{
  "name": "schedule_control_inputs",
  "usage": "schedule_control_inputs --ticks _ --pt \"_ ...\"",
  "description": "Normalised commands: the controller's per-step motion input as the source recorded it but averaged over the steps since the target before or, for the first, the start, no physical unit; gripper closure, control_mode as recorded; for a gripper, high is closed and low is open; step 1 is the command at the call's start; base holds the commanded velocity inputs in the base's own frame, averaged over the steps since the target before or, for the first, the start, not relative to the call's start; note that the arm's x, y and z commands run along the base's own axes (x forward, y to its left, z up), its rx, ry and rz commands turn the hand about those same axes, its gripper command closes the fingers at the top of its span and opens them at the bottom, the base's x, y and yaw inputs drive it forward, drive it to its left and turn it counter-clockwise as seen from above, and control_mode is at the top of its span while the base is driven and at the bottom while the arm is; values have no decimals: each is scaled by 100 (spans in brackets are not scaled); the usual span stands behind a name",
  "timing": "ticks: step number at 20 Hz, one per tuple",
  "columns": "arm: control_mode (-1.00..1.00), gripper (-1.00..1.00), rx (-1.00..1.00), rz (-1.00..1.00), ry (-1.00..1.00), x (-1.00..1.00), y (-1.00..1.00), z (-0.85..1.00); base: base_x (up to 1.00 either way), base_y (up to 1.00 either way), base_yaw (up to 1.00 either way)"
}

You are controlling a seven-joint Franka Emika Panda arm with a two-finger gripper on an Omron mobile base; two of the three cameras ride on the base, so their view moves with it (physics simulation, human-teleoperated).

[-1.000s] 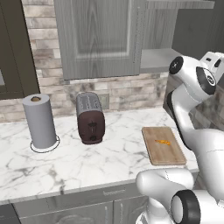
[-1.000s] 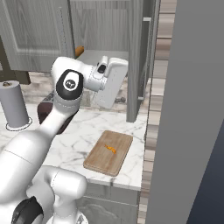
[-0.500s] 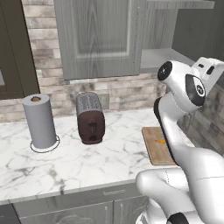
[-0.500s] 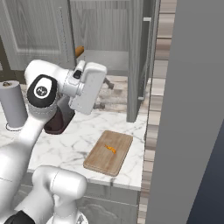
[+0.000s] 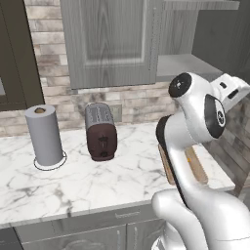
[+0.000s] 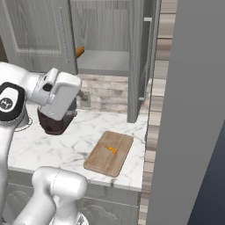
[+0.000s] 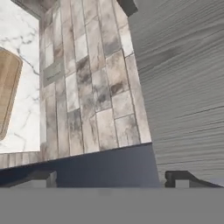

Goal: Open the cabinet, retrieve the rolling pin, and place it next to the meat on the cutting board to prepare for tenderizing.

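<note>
Now, with the cabinet (image 6: pixel 136 57) door open and the rolling pin (image 6: pixel 79 51) on its shelf, the gripper (image 7: pixel 113 178), fingers spread and empty, must reach in, the meat (image 6: pixel 111 150) waiting on the cutting board (image 6: pixel 99 160).

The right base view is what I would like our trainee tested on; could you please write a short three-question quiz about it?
1. True or false: the right door of the cabinet stands open.
2. Where does the meat lie? A) on the cutting board B) on the shelf C) beside the toaster
3. Fill in: the rolling pin lies on the cabinet's ____.

Key: 1 true; 2 A; 3 shelf.
</note>
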Motion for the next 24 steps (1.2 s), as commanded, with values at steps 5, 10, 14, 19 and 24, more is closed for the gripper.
schedule_control_inputs --ticks 5,10,14,19,24 --pt "-100 -100 27 0 -30 -22 63 20 0 0 0" --pt "-100 -100 26 0 -28 0 65 26 0 0 0" --pt "-100 -100 27 0 -27 8 52 27 0 0 0" --pt "-100 -100 28 4 -27 12 39 26 0 0 0" --pt "-100 -100 24 12 -32 14 21 23 0 0 0"
